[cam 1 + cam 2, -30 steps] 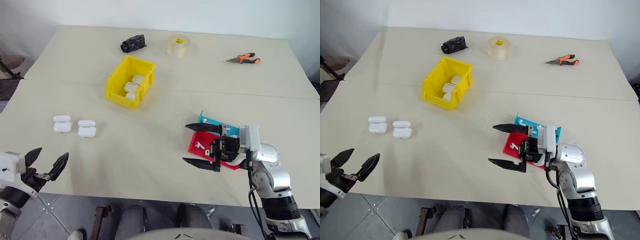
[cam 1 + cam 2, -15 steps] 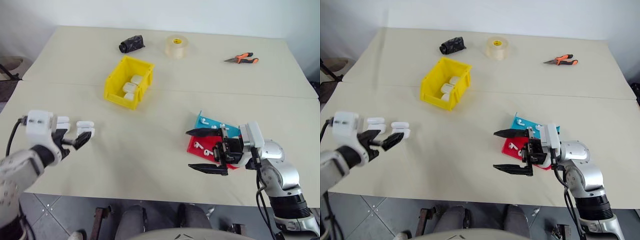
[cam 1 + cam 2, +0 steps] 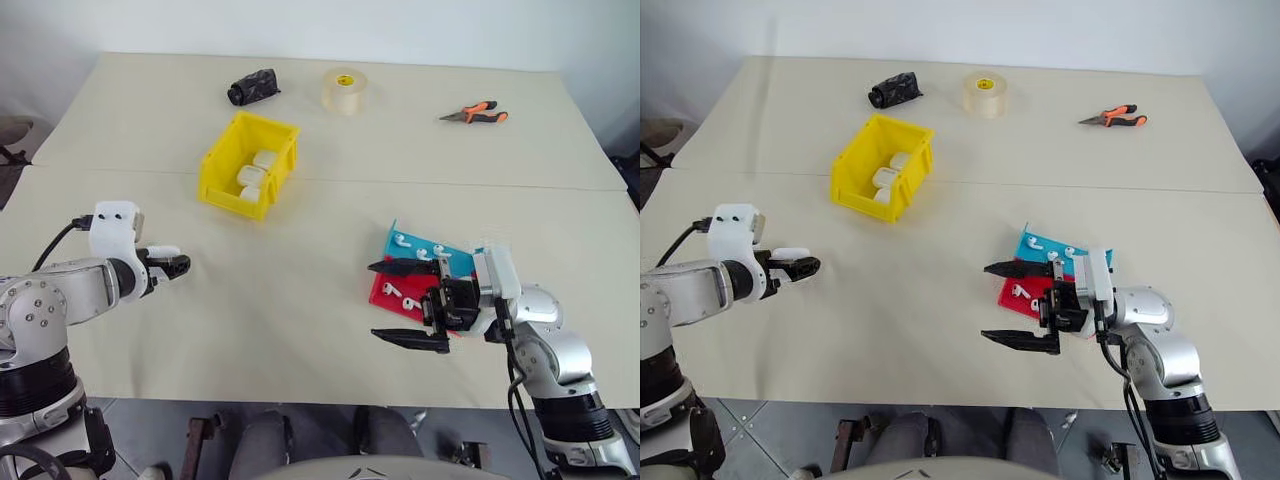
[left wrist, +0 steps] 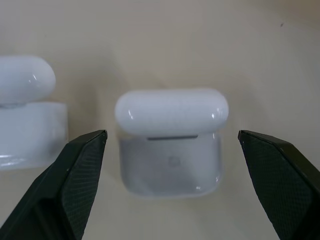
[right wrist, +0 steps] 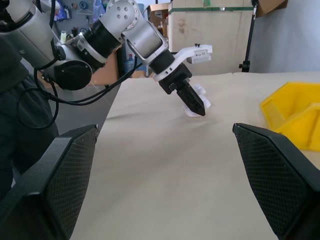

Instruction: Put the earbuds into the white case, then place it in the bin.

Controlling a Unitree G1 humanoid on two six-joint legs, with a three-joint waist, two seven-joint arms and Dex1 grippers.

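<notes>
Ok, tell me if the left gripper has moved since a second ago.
Yes. The left gripper has swung up from the table's near edge to the white cases, its open fingers now flanking one.

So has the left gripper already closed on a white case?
No, the left gripper is open, its fingers standing apart on either side of the white case without touching it.

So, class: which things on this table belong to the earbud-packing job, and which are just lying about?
Belongs to the job:
- white case, between the open left end effector's fingers
- earbuds on the blue tray and red tray
- yellow bin
- open right end effector

Just lying about:
- tape roll
- pliers
- black bundle
</notes>
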